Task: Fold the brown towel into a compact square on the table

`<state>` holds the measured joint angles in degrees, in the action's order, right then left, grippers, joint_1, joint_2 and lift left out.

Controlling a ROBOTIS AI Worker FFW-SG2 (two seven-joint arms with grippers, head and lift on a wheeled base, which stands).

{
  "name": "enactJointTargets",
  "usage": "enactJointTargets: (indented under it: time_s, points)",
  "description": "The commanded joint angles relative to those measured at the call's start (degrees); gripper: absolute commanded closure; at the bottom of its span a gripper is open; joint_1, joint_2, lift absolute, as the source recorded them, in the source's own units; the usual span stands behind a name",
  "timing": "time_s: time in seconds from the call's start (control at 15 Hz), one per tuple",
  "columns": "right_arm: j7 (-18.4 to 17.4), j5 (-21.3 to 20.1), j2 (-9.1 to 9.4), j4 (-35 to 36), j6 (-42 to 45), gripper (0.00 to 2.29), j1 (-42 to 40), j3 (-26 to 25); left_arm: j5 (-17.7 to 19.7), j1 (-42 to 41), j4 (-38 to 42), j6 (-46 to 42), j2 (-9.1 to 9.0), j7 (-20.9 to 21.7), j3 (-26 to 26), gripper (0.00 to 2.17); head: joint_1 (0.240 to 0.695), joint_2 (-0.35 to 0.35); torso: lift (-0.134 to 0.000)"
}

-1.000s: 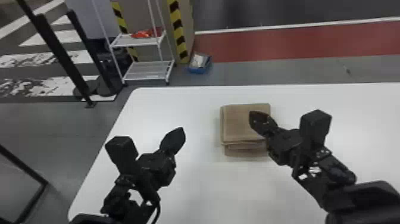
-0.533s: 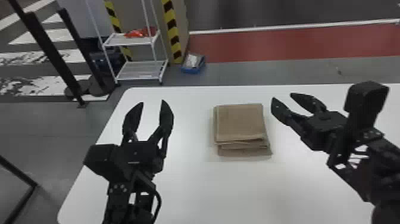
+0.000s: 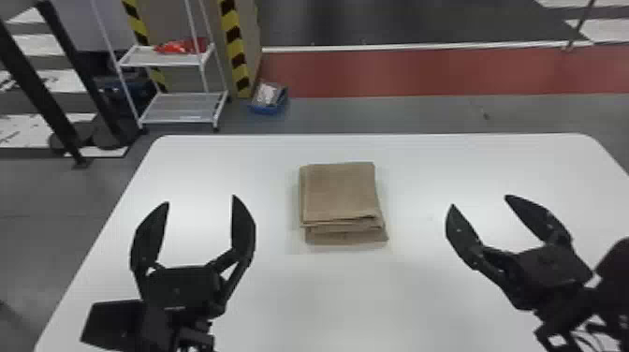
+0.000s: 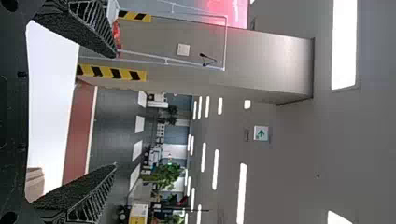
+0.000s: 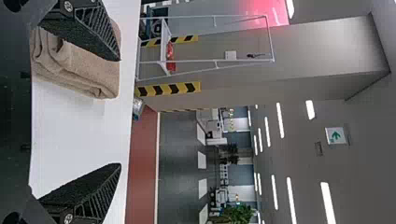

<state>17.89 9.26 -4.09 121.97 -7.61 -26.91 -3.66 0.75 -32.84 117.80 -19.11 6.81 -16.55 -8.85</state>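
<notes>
In the head view, the brown towel (image 3: 340, 194) lies folded into a squarish stack on the white table (image 3: 299, 299), its layered edges facing the robot. My left gripper (image 3: 200, 201) is open to the left of it, and my right gripper (image 3: 478, 201) is open to the right, both apart from the cloth. The left wrist view has the left gripper (image 4: 116, 107) with spread fingers and a corner of the towel (image 4: 35, 183). In the right wrist view, the towel (image 5: 77, 65) lies partly behind one finger of the right gripper (image 5: 120, 112), whose fingers stand wide apart.
Bare tabletop surrounds the towel on every side. Beyond the table's far edge, a white shelf rack (image 3: 180, 107) holding a red item and a blue bin (image 3: 269, 98) stand on the floor. Black posts (image 3: 42, 89) rise at the far left.
Both grippers have opened. The right one has moved off to the right from over the towel, uncovering it; the left one has turned to point forward. The head view has shifted slightly.
</notes>
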Motion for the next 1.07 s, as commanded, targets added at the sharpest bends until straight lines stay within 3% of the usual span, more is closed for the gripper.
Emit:
enactJointTargets:
  time_s: [0.0, 0.2, 0.47, 0.67, 1.0]
  points:
    - [0.0, 1.3, -0.13, -1.5, 6.1, 0.07, -3.8, -1.4, -0.8, -2.8, 0.0, -0.6, 0.22, 0.0, -0.8, 0.03, 0.695, 0.030, -0.118]
    - [-0.1, 2.3, -0.57, -2.1, 10.1, 0.07, -7.6, -1.6, -1.5, -5.9, 0.1, -2.7, 0.84, -0.4, -2.0, 0.03, 0.695, -0.004, -0.118]
    - [-0.3, 3.8, -1.18, -1.9, 12.9, 0.07, -11.0, -0.9, -3.3, -8.2, 0.0, -4.0, 3.21, -2.3, -5.7, 0.02, 0.695, -0.041, -0.118]
    - [-2.1, 3.7, -1.89, 0.6, 14.1, 0.07, -13.3, 1.3, -5.8, -9.7, 1.0, -3.3, 3.56, -3.5, -6.9, 0.02, 0.695, -0.065, -0.118]
    - [-2.8, 4.1, -2.68, 4.9, 8.0, 0.07, -13.7, 1.6, -5.7, -10.7, 7.4, 6.6, 3.83, -1.9, -6.3, 0.05, 0.695, -0.054, -0.118]
